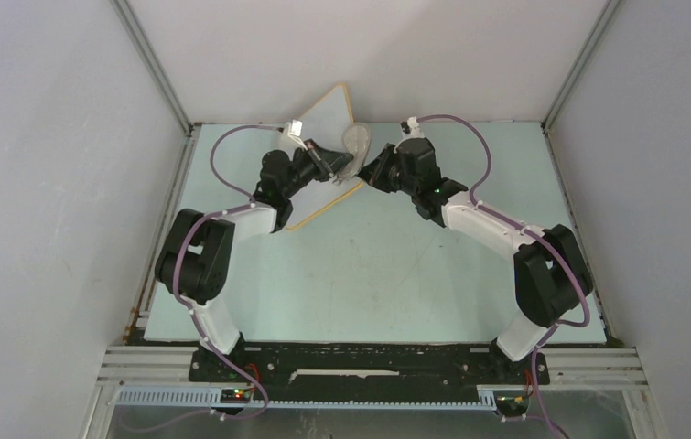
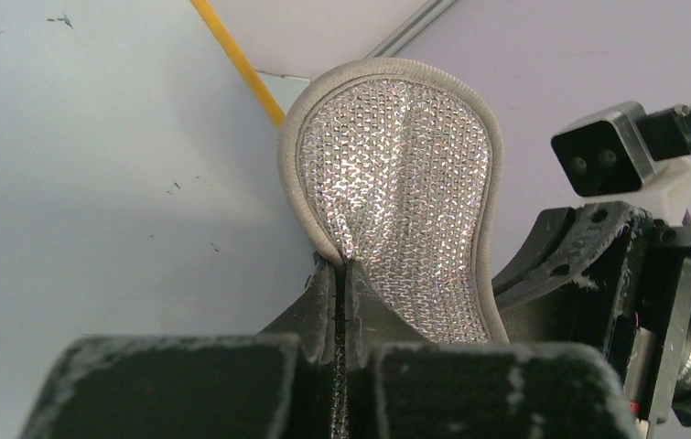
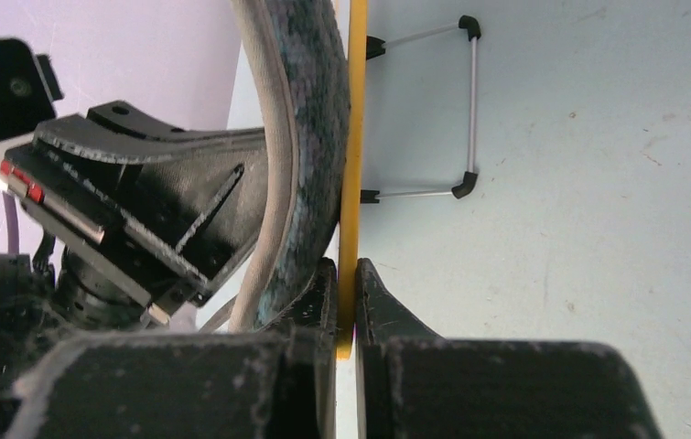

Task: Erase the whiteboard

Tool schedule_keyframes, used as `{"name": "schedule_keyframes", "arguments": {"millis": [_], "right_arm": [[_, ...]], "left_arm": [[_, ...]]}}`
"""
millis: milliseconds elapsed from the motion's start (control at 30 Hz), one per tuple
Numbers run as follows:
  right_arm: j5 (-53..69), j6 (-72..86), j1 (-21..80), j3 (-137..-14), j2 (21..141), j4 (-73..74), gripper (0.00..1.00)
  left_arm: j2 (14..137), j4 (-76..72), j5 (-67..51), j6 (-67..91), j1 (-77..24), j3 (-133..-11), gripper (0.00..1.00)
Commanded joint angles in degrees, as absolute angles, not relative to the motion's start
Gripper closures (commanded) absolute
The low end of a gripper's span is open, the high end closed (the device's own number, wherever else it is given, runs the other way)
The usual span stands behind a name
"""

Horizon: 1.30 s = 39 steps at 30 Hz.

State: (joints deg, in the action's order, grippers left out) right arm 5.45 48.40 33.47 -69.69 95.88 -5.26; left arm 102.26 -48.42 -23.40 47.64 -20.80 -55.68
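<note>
The whiteboard [image 1: 327,116] stands tilted at the back middle of the table, its tan-orange frame [image 3: 353,137] seen edge-on in the right wrist view. My right gripper [image 3: 346,271] [image 1: 371,174] is shut on that frame's edge. My left gripper [image 2: 343,271] [image 1: 336,165] is shut on the grey oval cloth pad [image 2: 396,183] [image 1: 357,142]. The pad [image 3: 309,137] is tilted off the board's face [image 2: 94,183] and sticks out past its right edge. The board's face is white with only a few tiny dark specks. A wire foot with black ends [image 3: 470,110] sticks out from the board's back.
The pale green tabletop [image 1: 369,265] is boxed in by grey walls on the left, right and back. The two wrists sit close together at the board, with the right arm's camera [image 2: 609,154] just right of the pad.
</note>
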Motion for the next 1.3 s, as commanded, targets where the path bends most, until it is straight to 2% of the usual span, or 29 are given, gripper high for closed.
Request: {"name": "schedule_keyframes", "arguments": {"millis": [0, 167, 333, 467, 733, 1000, 1133, 1167, 1267], "right_arm": [[11.87, 46.32, 37.16, -72.52, 94.57, -10.95, 1.00], [11.77, 46.30, 37.66, -72.51, 94.85, -11.43, 1.00], [10.18, 45.85, 38.54, -72.51, 94.98, -10.97, 0.99], [9.80, 45.97, 38.63, -72.52, 95.13, -10.28, 0.92], [7.93, 44.71, 38.85, -72.51, 93.82, -7.84, 0.61], [5.30, 44.01, 39.03, -72.11, 92.07, -4.17, 0.42], [4.19, 43.89, 39.13, -70.03, 89.70, -4.25, 0.07], [4.33, 43.71, 39.14, -69.73, 89.08, -4.10, 0.02], [4.49, 42.63, 39.11, -69.60, 87.54, -1.88, 0.00]], "left_arm": [[107.39, -35.18, -21.11, 50.38, -17.20, -56.24, 1.00], [105.01, -49.90, -24.28, 56.33, -9.37, -47.11, 1.00], [98.15, -49.43, -24.36, 50.57, -7.31, -43.03, 1.00], [94.71, -50.69, -25.15, 49.60, -7.30, -40.95, 1.00], [86.61, -46.83, -22.02, 50.08, -7.22, -36.92, 1.00], [77.94, -32.24, -19.77, 47.83, -7.08, -36.40, 1.00], [72.63, -25.27, -17.16, 48.91, -7.00, -36.21, 1.00], [71.46, -24.36, -16.84, 49.44, -6.95, -36.02, 1.00], [68.01, -22.35, -16.68, 50.15, -7.02, -34.98, 1.00]]}}
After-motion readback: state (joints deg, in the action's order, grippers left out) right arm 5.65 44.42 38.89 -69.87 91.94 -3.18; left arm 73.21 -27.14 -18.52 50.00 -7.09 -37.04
